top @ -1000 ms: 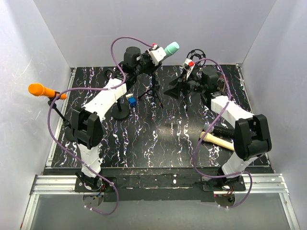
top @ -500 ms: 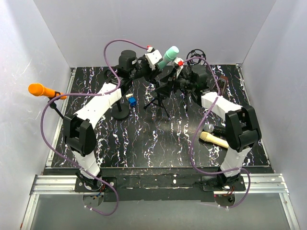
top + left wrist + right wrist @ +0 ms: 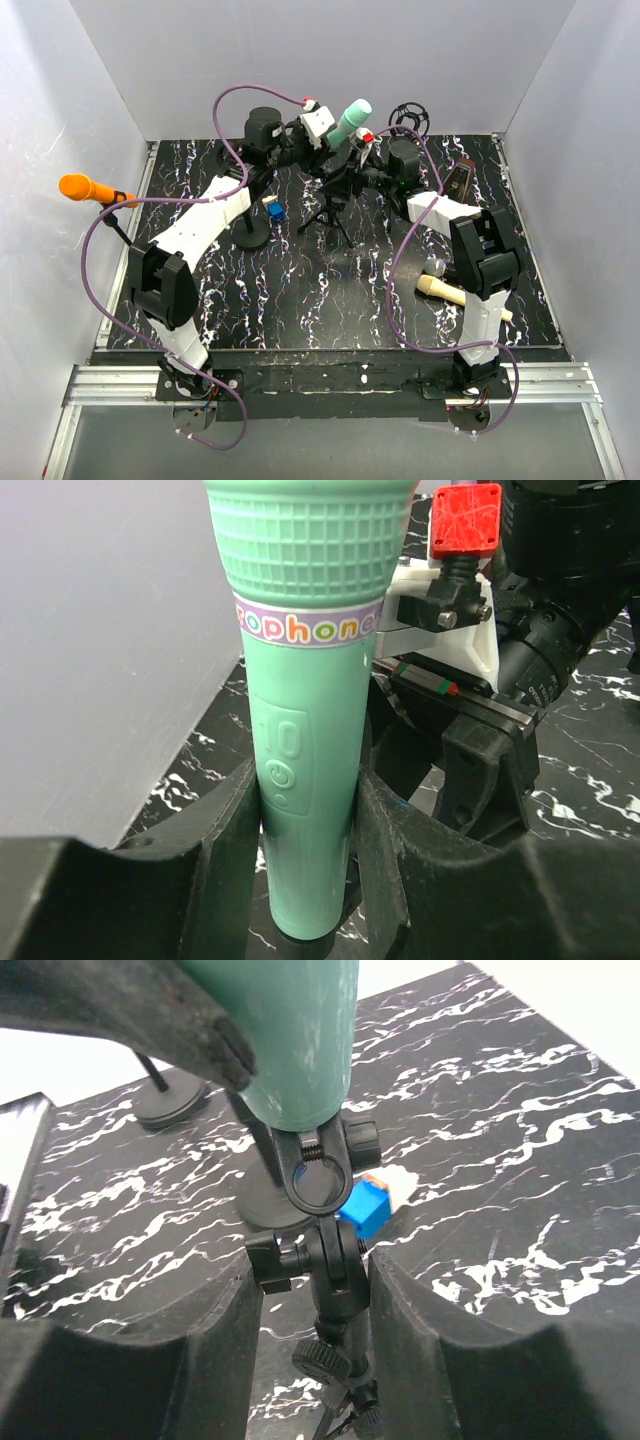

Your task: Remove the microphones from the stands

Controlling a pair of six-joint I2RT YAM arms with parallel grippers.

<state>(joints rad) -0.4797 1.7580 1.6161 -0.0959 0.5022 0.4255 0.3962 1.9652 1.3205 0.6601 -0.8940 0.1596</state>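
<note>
Step in hand: I judge it is the pulling of the microphone (image 3: pixel 310 730) out of the clip of the stand (image 3: pixel 318 1175), with 1 arm for each.
My left gripper (image 3: pixel 310 815): it is closed on the body of the microphone, 1 finger on each side, just under the moulded buttons.
My right gripper (image 3: pixel 310 1300): its 2 jaws stand on both sides of the neck of the stand, under the clip and very near to it. If they press already, I cannot tell.
How to do it well: first my right jaws should have the neck firm, so that the light tripod does not rise or tip. Then the left should pull along the axis of the microphone, toward the upper right of the top view, without twist.
Where it is: upper middle of the top view, tilted, head to the upper right, lower end at the clip, not yet free.
How it looks: a toy of mint green plastic, with a grid pattern on the head, a purple band with coloured letters, and a smooth round body that can slip.
</note>
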